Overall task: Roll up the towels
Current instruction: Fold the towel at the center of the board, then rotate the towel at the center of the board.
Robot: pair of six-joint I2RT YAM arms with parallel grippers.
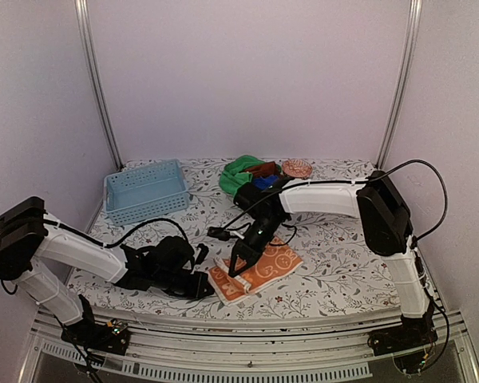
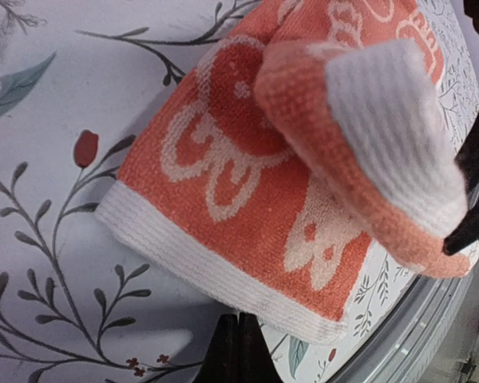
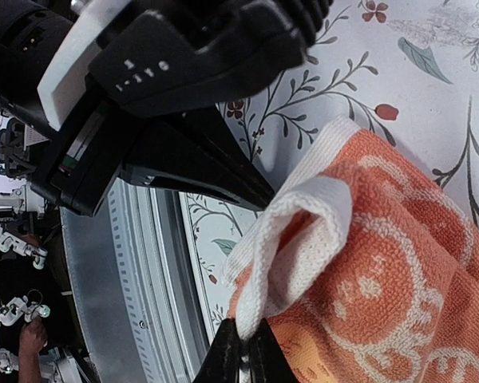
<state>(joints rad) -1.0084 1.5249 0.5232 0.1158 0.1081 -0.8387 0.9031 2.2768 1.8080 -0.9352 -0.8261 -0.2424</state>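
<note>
The orange towel with cream pattern (image 1: 259,270) lies at the table's front centre. My right gripper (image 1: 236,268) is shut on its white hem and holds that corner lifted and folded over, as the right wrist view shows (image 3: 243,355) on the towel (image 3: 383,263). My left gripper (image 1: 204,285) is shut, its tips at the towel's near left edge; in the left wrist view (image 2: 239,351) they sit just under the white hem of the towel (image 2: 247,199), with no cloth seen between them. The green towel (image 1: 238,172), deep blue towel (image 1: 262,182) and rust-brown towel (image 1: 265,168) are piled at the back.
A light blue slotted basket (image 1: 146,190) stands at the back left. A small bowl (image 1: 297,167) sits beside the towel pile. The table's metal front rail (image 3: 144,271) runs close to the towel. The left arm's body (image 3: 184,72) is right next to my right gripper.
</note>
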